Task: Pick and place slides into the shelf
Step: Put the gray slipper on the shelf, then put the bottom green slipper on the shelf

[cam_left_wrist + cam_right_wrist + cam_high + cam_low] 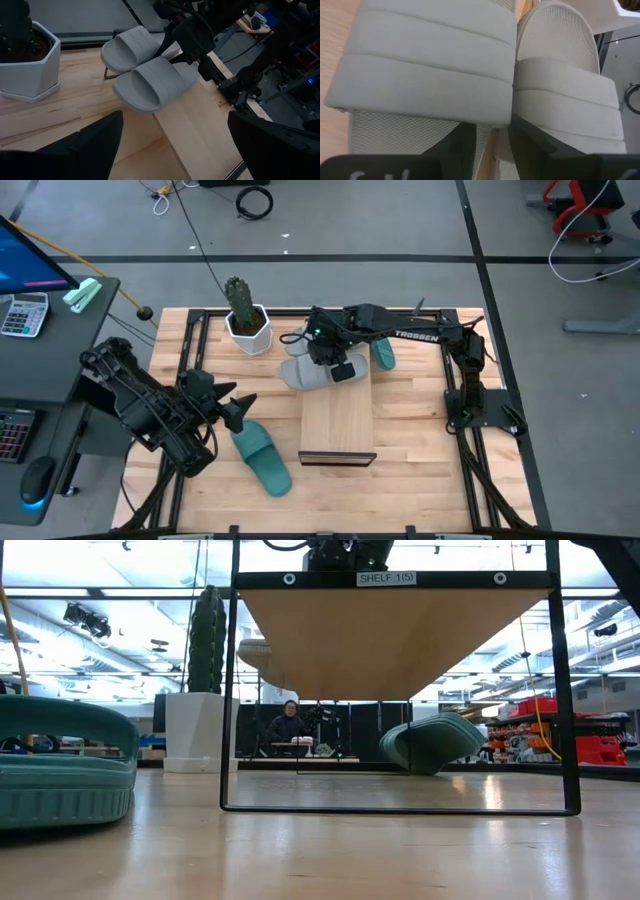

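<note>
Over at the far end of the shelf [338, 420], the right gripper [335, 365] is clamped on a grey slide [155, 82], a finger slipped under its strap, with the second grey slide [131, 44] touching beside it. Off to the left, the left gripper [235, 412] hangs with fingers apart above a teal slide [262, 455]; another teal slide [384, 354] lies far right of the shelf.

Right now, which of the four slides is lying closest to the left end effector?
The teal slide on the tabletop in front of the left end effector. The other teal slide lies beyond the shelf, and both grey slides sit at the shelf's far end.
</note>
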You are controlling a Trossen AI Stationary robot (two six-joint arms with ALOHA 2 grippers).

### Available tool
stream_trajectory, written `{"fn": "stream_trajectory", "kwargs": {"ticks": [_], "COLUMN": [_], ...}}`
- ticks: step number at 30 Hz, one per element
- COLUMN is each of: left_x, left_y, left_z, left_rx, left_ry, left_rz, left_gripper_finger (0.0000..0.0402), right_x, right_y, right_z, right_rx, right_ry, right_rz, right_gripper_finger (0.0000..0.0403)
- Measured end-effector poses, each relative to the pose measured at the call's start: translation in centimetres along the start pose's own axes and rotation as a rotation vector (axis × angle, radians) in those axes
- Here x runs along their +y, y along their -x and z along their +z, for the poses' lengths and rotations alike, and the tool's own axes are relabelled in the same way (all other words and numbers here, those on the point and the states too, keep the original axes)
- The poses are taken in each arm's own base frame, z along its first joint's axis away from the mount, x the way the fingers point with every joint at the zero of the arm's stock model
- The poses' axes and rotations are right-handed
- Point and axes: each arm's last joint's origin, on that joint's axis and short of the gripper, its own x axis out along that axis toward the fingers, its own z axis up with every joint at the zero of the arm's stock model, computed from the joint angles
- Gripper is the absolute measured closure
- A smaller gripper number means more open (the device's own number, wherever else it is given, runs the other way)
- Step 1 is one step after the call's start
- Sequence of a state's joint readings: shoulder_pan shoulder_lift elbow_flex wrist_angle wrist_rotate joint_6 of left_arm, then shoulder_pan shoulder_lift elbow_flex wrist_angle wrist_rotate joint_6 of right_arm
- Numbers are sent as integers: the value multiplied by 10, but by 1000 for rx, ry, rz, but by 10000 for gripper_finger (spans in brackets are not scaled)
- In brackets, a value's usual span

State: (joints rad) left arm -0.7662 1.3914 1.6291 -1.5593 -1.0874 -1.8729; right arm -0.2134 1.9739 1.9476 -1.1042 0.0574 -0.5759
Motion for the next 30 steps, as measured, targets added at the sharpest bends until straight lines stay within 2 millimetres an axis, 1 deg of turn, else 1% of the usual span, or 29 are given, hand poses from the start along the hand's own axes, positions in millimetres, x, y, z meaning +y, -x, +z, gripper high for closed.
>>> {"fn": "stream_trajectory", "kwargs": {"ticks": [7,16,20,24,30], "left_x": [0,0,0,0,0], "left_y": [0,0,0,0,0], "left_z": [0,0,0,0,0], "left_rx": [0,0,0,0,-1], "left_ry": [0,-1,-2,-4,-13], "left_rz": [0,0,0,0,0], "left_gripper_finger": [36,36,36,36,36], "right_x": [0,1,1,0,2], "right_y": [0,0,8,18,21], "right_z": [-1,-1,-3,-5,-8], "right_rx": [19,24,24,13,45], "right_ry": [-9,-30,-32,-35,-51], "right_rz": [-7,-9,-34,-47,-31], "right_gripper_finger": [281,238,226,222,228]}}
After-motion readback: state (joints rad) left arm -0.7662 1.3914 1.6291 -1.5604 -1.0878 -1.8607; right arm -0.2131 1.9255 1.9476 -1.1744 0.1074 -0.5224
